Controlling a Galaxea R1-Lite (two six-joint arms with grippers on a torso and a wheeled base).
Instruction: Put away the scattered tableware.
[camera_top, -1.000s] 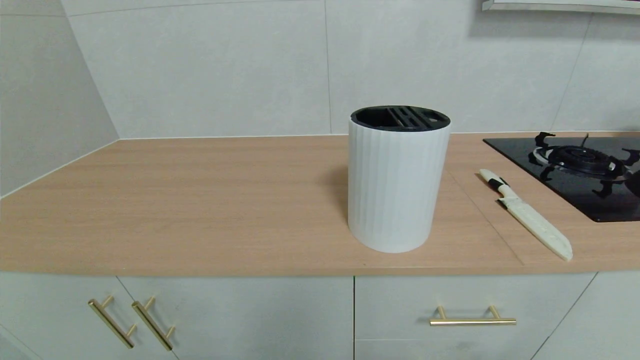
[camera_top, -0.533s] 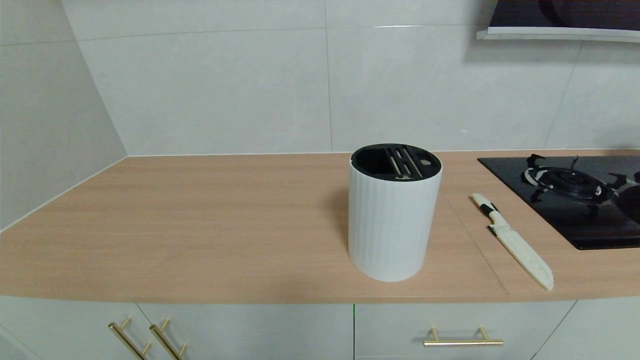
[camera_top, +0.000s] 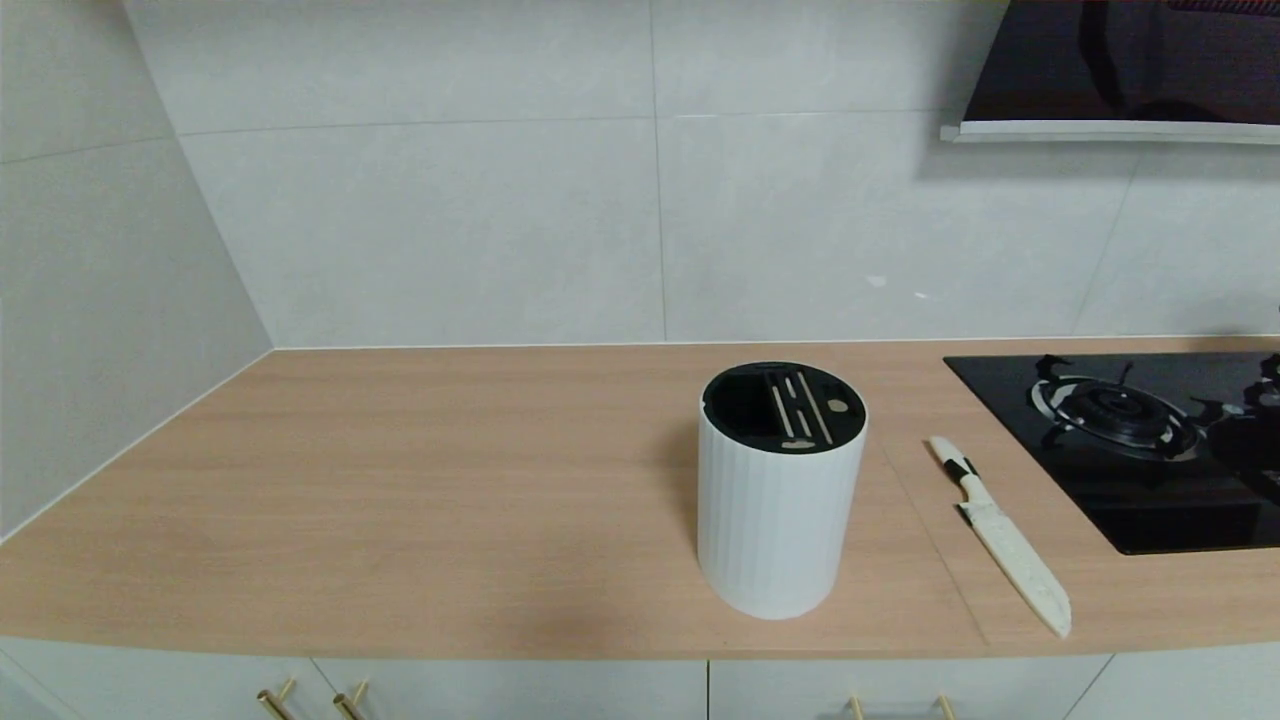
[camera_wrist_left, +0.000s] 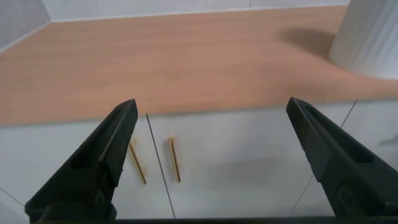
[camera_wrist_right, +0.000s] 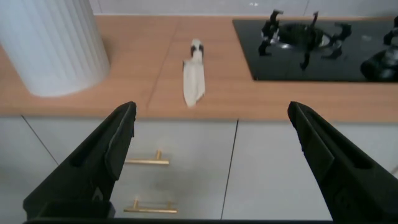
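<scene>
A white ribbed cylinder holder (camera_top: 780, 505) with a black slotted top stands on the wooden counter (camera_top: 400, 500). To its right lies a knife (camera_top: 1000, 540) with a speckled cream blade and a cream-and-black handle, blade tip toward the front edge. My left gripper (camera_wrist_left: 211, 134) is open in front of the cabinet doors, below the counter edge, with the holder (camera_wrist_left: 370, 37) off to one side. My right gripper (camera_wrist_right: 214, 134) is open as well, in front of the cabinets, facing the knife (camera_wrist_right: 194, 78) and the holder (camera_wrist_right: 53, 43).
A black gas hob (camera_top: 1130, 440) with burner grates occupies the counter's right end, and a range hood (camera_top: 1110, 70) hangs above it. Tiled walls close the back and left. Gold handles (camera_wrist_left: 152, 162) are on the cabinet doors below.
The head camera has risen and tilted, so the whole scene sits lower in the picture and the holder's top slots show more. The holder and knife have not moved on the counter.
</scene>
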